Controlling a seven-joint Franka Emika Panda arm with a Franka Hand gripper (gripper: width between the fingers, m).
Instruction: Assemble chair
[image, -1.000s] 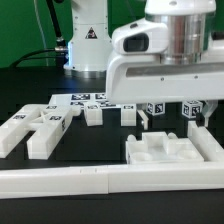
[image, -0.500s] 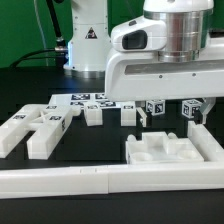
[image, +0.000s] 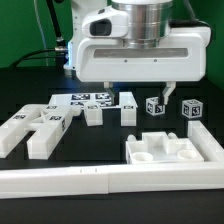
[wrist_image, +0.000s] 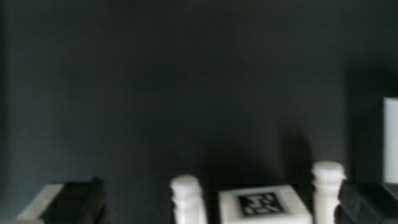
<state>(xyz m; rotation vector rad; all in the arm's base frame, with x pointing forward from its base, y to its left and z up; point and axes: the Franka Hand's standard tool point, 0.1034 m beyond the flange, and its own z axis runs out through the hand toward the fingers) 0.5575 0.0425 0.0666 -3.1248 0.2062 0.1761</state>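
The chair lies in loose white tagged pieces on the black table. In the exterior view a recessed slab (image: 170, 150) sits front right, a two-legged frame piece lies at the left, and a small block (image: 92, 114) and a post (image: 128, 115) stand mid-table. Two tagged cubes (image: 155, 106) (image: 190, 107) stand at the back right. My gripper (image: 148, 97) hangs open above the slab's back edge. In the wrist view a tagged block and two white pegs lie between my dark fingers (wrist_image: 187, 200), with a gap on both sides. Nothing is held.
A long white rail (image: 100, 182) runs along the front edge. The marker board (image: 90, 99) lies flat behind the small block. The arm's white base (image: 85, 40) stands at the back, with cables on the exterior view's left.
The gripper has moved toward the exterior view's left, from near the right rail to over the slab's back edge. Its jaws stay open, and no piece has shifted.
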